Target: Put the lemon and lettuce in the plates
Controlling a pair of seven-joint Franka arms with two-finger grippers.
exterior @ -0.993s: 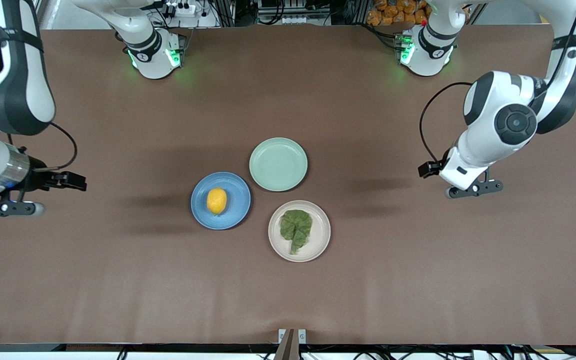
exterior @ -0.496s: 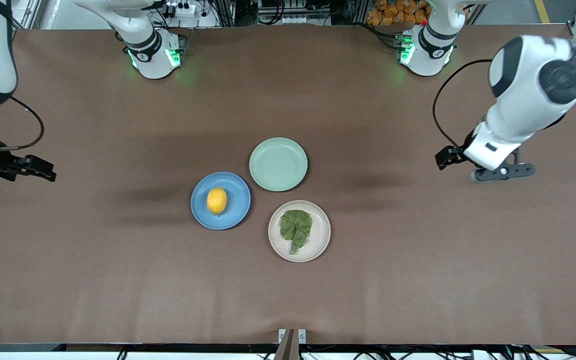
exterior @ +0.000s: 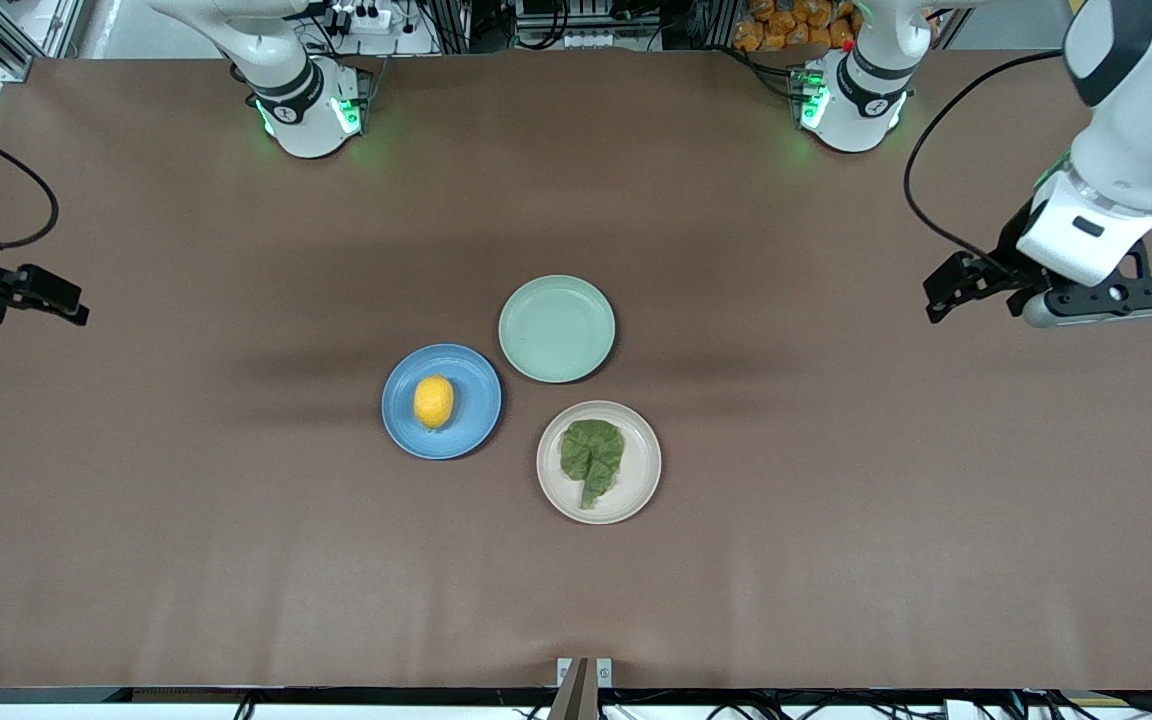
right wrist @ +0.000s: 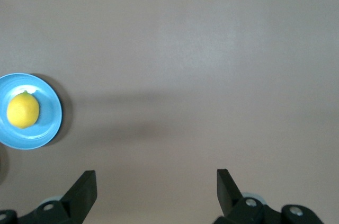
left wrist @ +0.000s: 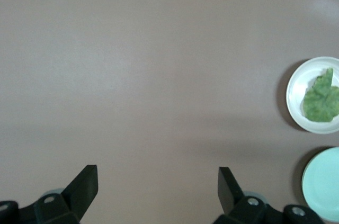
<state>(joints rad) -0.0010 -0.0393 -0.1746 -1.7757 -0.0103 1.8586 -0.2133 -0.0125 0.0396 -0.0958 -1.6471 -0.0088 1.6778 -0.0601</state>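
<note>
**Both items plated, both arms out wide**

The small oval yellow lemon (exterior: pixel 433 402) sits in the middle of the round blue plate (exterior: pixel 469 433), and the flat crinkled dark-green lettuce leaf (exterior: pixel 591 457) lies inside the round beige plate (exterior: pixel 638 490), its stem tail pointing toward the front camera. Judging by how things lie, the placing looks done; nothing appears left but parking the arms.

The pale green plate (exterior: pixel 556 328) holds nothing, sitting farther from the front camera than the other two and just beside both.

The left gripper (exterior: pixel 960 287) hangs over bare brown table (exterior: pixel 236 560) at the left arm's end, well apart from the plates. The right gripper (exterior: pixel 48 296) hangs over the table at the right arm's end, equally well clear.

The front view is too side-on to judge the fingers, but the wrist cameras settle it: left fingers (left wrist: pixel 85 185) spread wide with nothing between them, right fingers (right wrist: pixel 83 188) likewise spread and unladen. The left wrist view catches only lettuce, beige plate and a slice of green plate; the right wrist view only lemon and blue plate.
</note>
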